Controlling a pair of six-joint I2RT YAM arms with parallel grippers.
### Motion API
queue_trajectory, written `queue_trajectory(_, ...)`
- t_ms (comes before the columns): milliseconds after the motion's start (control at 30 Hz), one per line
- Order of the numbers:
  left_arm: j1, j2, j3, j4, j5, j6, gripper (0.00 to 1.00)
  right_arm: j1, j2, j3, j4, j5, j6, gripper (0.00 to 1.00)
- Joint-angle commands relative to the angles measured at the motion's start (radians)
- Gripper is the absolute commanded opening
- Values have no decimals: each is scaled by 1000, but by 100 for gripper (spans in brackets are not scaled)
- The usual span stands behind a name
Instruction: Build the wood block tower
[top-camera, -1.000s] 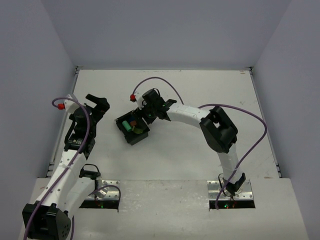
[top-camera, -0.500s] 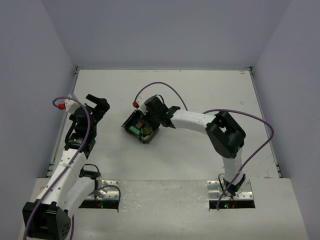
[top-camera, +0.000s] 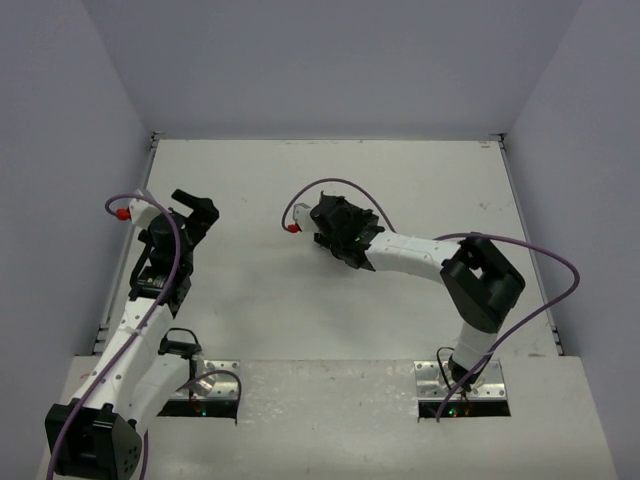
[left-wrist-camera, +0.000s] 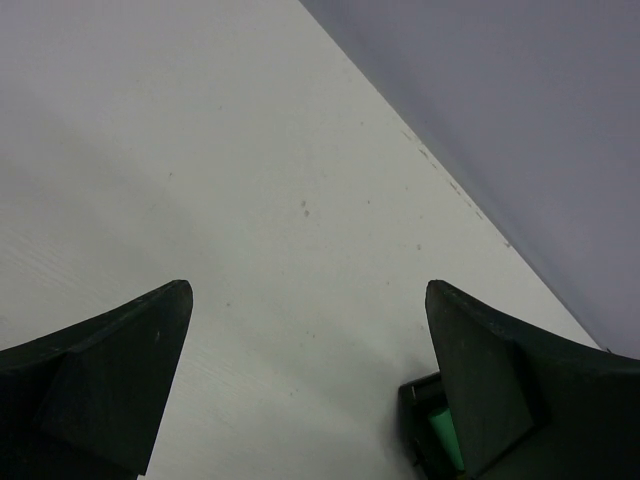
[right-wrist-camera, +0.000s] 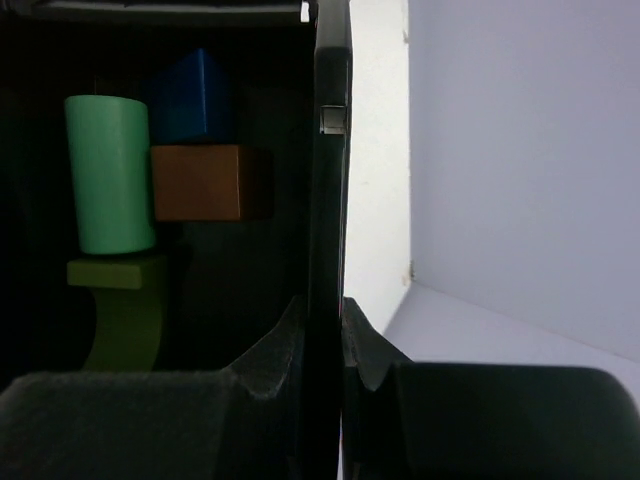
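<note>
My right gripper (right-wrist-camera: 325, 310) is shut on the side wall of the black tray (right-wrist-camera: 328, 180). Inside the tray sit a mint-green cylinder (right-wrist-camera: 108, 175), a blue block (right-wrist-camera: 195, 95), a brown-orange block (right-wrist-camera: 205, 182) and an olive block (right-wrist-camera: 125, 310), packed close together. From above, the right gripper (top-camera: 338, 230) is near the table's middle, and the tray merges into its dark shape. My left gripper (top-camera: 195, 210) hangs open at the left over bare table. Between the left gripper's (left-wrist-camera: 310, 380) fingers there is nothing; the tray corner (left-wrist-camera: 415, 425) with the green cylinder (left-wrist-camera: 440, 435) peeks past its right finger.
The white table (top-camera: 420, 180) is ringed by grey-violet walls (top-camera: 330, 60). A purple cable (top-camera: 345, 185) arcs over the right arm. The table's far edge meets the wall in the left wrist view.
My right gripper closed on the tray's wall, then carried the tray right and tipped it, so the blocks no longer show from above. The left arm stayed still.
</note>
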Motion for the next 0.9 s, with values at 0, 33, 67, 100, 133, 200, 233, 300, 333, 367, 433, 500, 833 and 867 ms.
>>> queue_trajectory(0,4,-3,24,22,-13,-2,100,0,-53,-26,152,194,-242,3)
queue_trajectory(33,4,-4,24,21,-13,-1,100,0,-50,-33,162,218,-266,3)
queue_trajectory(67,4,-5,23,21,-13,0,100,0,-42,-39,185,229,-275,3)
queue_trajectory(100,4,-5,22,19,-14,-1,100,1,-25,-47,232,282,-311,3)
queue_trajectory(133,4,-5,23,19,-16,-2,100,2,-5,-47,268,336,-333,3)
queue_trajectory(200,4,-3,23,19,-18,-3,100,2,18,-53,322,395,-356,3)
queue_trajectory(233,4,-1,24,19,-19,-4,100,2,27,-60,358,419,-372,4)
queue_trajectory(300,4,4,24,25,-17,-2,100,3,48,-65,442,464,-413,5)
queue_trajectory(333,4,8,26,23,-18,-2,100,3,60,-63,475,480,-438,6)
queue_trajectory(367,4,13,27,20,-19,-2,100,4,76,-65,505,497,-464,7)
queue_trajectory(433,4,20,30,20,-12,-4,100,7,102,-87,586,511,-569,7)
queue_trajectory(500,4,28,29,23,-7,-4,100,13,124,-131,808,518,-694,7)
queue_trajectory(833,4,157,17,130,165,-29,100,52,314,-175,1612,462,-1316,10)
queue_trajectory(867,4,190,14,163,206,-29,100,54,324,-173,1621,458,-1324,10)
